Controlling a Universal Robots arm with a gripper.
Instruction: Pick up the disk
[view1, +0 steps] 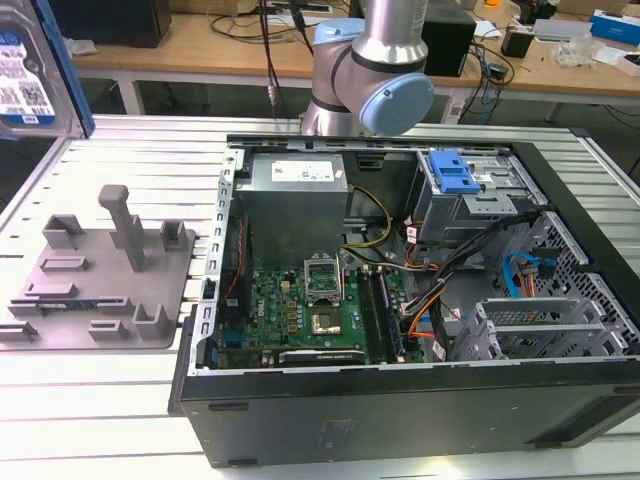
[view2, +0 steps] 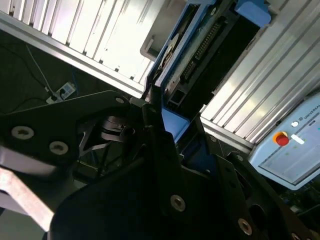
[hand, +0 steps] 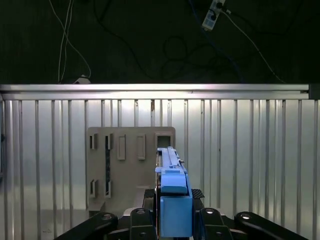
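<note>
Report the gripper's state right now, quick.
Gripper: closed on the disk, held edge-on above the grey fixture in the first wrist view; the disk is raised at the exterior view's left.

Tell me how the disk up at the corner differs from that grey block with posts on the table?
The disk is silver metal with a white-and-blue label and blue side rails; the grey fixture is plain grey plastic. The disk hangs in the air, clamped in the gripper, while the fixture lies flat on the slatted table. The disk is a smooth slab; the fixture carries upright posts and slots.
</note>
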